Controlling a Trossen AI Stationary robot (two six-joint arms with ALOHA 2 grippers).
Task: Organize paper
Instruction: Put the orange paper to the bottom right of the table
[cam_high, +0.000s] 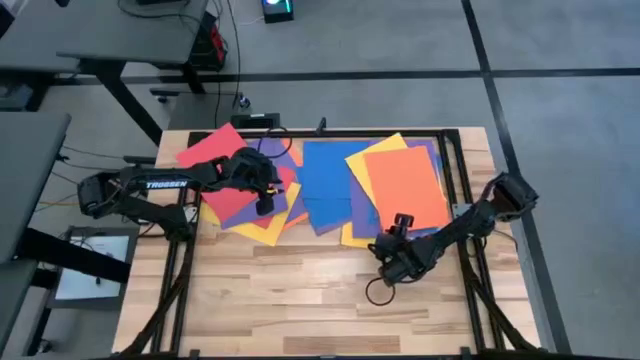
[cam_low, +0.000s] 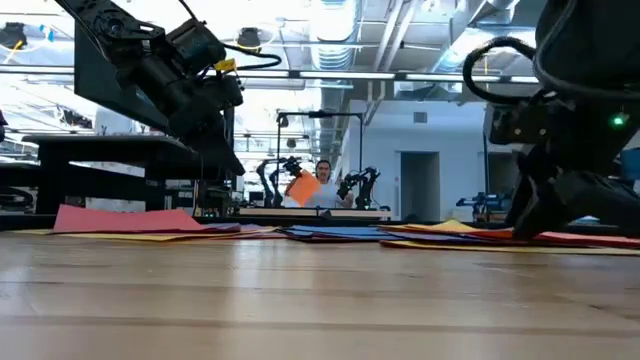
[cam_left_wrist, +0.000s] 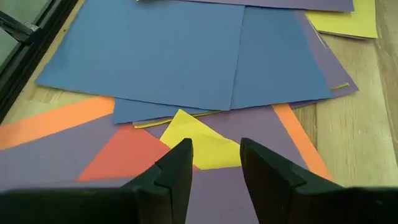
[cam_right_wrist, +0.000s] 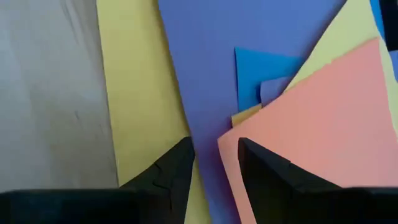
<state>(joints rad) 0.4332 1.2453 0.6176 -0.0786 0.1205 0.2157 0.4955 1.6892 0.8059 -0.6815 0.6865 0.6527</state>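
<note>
Coloured paper lies spread in overlapping sheets over the table's far half. A red sheet (cam_high: 212, 148) and purple sheet (cam_high: 240, 208) are at the left, blue sheets (cam_high: 325, 180) in the middle, and an orange sheet (cam_high: 405, 185) on yellow and purple at the right. My left gripper (cam_high: 266, 203) is open, low over the left pile, above a purple sheet (cam_left_wrist: 214, 193) beside a yellow corner (cam_left_wrist: 199, 140). My right gripper (cam_high: 400, 222) is open at the near edge of the right pile, over a purple sheet (cam_right_wrist: 205, 74) and the orange sheet's corner (cam_right_wrist: 298, 124). My left gripper (cam_left_wrist: 214, 152) points down at the purple sheet, but I cannot tell whether its fingertips touch it. My right gripper (cam_right_wrist: 214, 152) stands over the seam between the purple and the orange sheet, and I cannot tell whether it touches either.
Bare wood (cam_high: 300, 300) fills the table's near half. Black frame rails (cam_high: 455, 180) run along the table's sides and far edge. A cable loop (cam_high: 378, 292) lies near my right arm. In the room behind, a person (cam_low: 322, 172) shows far off.
</note>
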